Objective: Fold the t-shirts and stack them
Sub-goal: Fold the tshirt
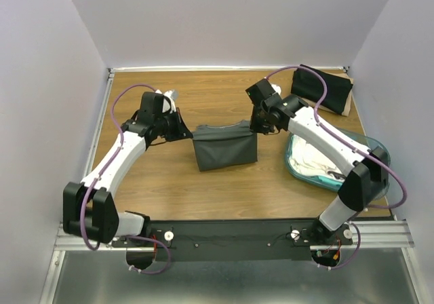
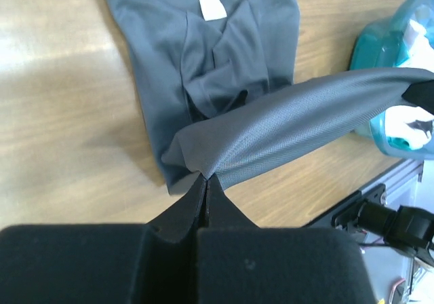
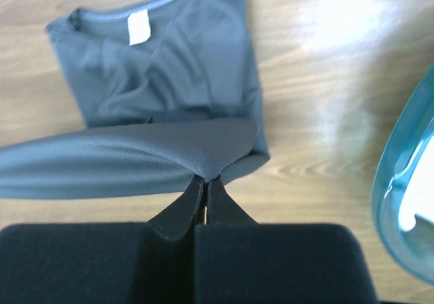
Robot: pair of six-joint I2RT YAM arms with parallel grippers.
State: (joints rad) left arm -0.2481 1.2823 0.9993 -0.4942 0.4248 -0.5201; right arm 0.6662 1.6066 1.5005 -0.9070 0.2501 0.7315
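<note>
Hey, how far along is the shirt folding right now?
Done: one black shirt looks folded, lying at the far right corner. In hand: the grey shirt is partly folded, with the left pincer and right pincer both shut on its lifted edge, stretched between them. Left: finish that fold, stack it, then do the white shirts in the tub.

Dark grey t-shirt [image 1: 225, 148] half-folded, edge lifted — black t-shirt [image 1: 317, 87] folded
</note>
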